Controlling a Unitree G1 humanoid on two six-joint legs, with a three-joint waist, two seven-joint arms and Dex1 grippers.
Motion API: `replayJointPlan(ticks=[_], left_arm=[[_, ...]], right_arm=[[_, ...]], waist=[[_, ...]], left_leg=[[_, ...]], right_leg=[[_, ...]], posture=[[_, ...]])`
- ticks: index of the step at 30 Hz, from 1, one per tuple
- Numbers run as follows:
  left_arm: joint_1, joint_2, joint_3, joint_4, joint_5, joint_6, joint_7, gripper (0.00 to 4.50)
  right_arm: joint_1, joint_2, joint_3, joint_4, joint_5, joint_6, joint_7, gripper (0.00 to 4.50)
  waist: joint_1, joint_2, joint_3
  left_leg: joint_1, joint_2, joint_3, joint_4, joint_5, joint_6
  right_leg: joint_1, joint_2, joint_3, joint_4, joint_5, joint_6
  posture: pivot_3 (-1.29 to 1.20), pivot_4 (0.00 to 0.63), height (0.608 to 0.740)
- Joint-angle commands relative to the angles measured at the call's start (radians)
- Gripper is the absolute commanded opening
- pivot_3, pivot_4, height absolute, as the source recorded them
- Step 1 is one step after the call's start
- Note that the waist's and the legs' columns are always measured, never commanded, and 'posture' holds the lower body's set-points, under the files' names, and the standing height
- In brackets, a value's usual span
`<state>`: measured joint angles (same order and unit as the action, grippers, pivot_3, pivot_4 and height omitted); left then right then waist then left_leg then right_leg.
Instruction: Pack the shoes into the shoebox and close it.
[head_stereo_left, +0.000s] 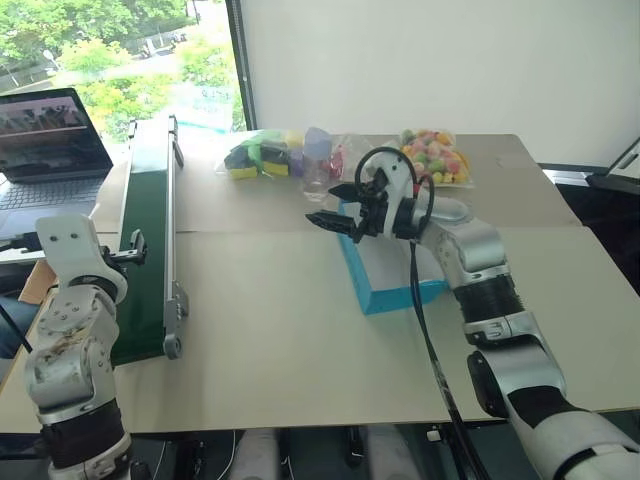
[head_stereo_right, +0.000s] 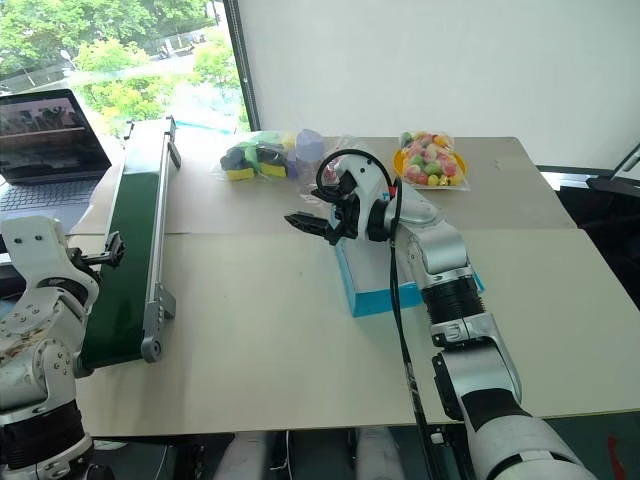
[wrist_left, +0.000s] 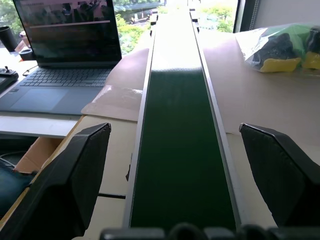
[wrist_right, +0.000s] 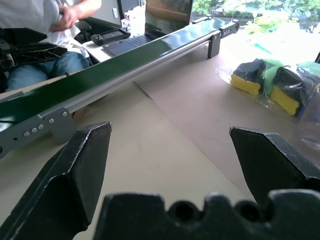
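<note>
1. Bright turquoise-blue rectangular cardboard shoebox (head_stereo_left: 395, 290) sits flat on the beige tabletop, right of centre, long axis running away from the camera and skewed slightly.
2. Near short wall and left long wall are in plain sight; the rest of the box is covered by the robot's right forearm crossing over it.
3. A pale whitish patch shows just inside the near corner; can't tell whether that is the lid or the interior, so open or closed is undetermined.
4. In the right eye view a sliver of turquoise pokes out beyond the forearm on the far right side.
</note>
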<state>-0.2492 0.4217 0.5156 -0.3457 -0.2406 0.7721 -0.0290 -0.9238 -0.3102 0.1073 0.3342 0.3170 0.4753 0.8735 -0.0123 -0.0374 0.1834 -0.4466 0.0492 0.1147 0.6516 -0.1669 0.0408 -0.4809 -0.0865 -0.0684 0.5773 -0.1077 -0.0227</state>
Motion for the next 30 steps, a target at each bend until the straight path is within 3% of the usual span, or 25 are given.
replayJointPlan(ticks=[1,10,30], left_arm=[[0.007,0.009,-0.008,0.056,0.014,-0.090,-0.024,4.42],[-0.047,0.016,-0.021,0.247,0.008,-0.239,-0.044,4.42],[-0.192,0.073,-0.061,0.301,0.029,-0.295,-0.036,4.42]], right_arm=[[-0.003,0.002,-0.021,-0.067,0.024,0.009,0.010,4.50],[0.030,0.009,-0.030,-0.165,0.068,0.089,0.005,4.50],[0.056,0.006,-0.039,-0.235,0.089,0.133,-0.061,4.50]], waist=[[0.000,0.000,0.000],[0.000,0.000,0.000],[0.000,0.000,0.000]], left_leg=[[0.000,0.000,0.000,0.000,0.000,0.000],[0.000,0.000,0.000,-0.001,0.000,0.000],[-0.001,0.000,0.002,-0.001,0.000,0.000]], right_leg=[[0.000,0.000,0.000,0.000,0.000,0.000],[-0.001,0.000,-0.001,0.000,0.000,0.000],[-0.002,-0.002,-0.002,0.000,0.000,0.000]], posture=[[0.00,0.150,0.738],[0.00,0.150,0.738],[0.00,0.150,0.738]])
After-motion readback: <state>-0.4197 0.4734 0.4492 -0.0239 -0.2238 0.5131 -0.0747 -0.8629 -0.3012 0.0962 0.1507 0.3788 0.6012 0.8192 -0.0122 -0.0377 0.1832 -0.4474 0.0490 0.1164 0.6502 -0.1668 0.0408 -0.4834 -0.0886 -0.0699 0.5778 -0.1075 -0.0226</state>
